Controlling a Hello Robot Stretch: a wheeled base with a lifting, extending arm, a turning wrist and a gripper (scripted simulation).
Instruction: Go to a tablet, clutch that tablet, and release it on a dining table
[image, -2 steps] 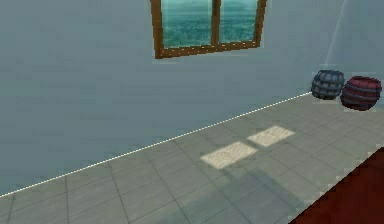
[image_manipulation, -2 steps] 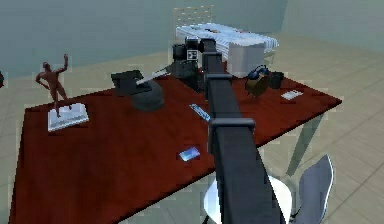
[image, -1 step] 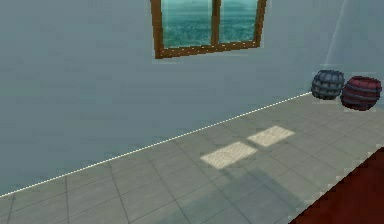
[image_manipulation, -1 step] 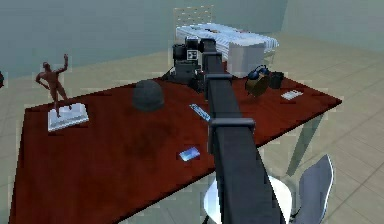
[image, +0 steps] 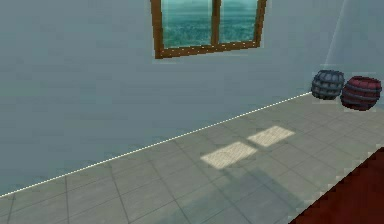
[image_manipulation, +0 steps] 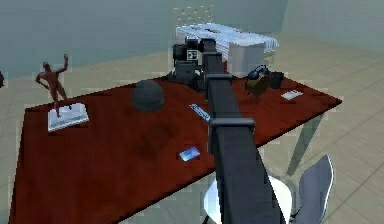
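Out over the red dining table (image_manipulation: 110, 150), the gripper (image_manipulation: 181, 68) sits near the far edge, and I cannot tell whether it holds anything.

The arm side view gives the arm bar (image_manipulation: 235, 150), a dark dome (image_manipulation: 149, 94) just left of the gripper and a figure statue (image_manipulation: 55, 80) well left of it. Three flat things lie nearer than the gripper: a pale slab (image_manipulation: 200, 112) beside the bar, a blue-faced slab (image_manipulation: 188, 154) and a grey slab (image_manipulation: 291, 95) off right. Which one is the tablet cannot be made out. The forward view adds a window (image: 209, 25), a grey-blue barrel (image: 328, 84) and a dark red barrel (image: 361, 92). A bed with a white striped cover behind the gripper muddles its fingers.
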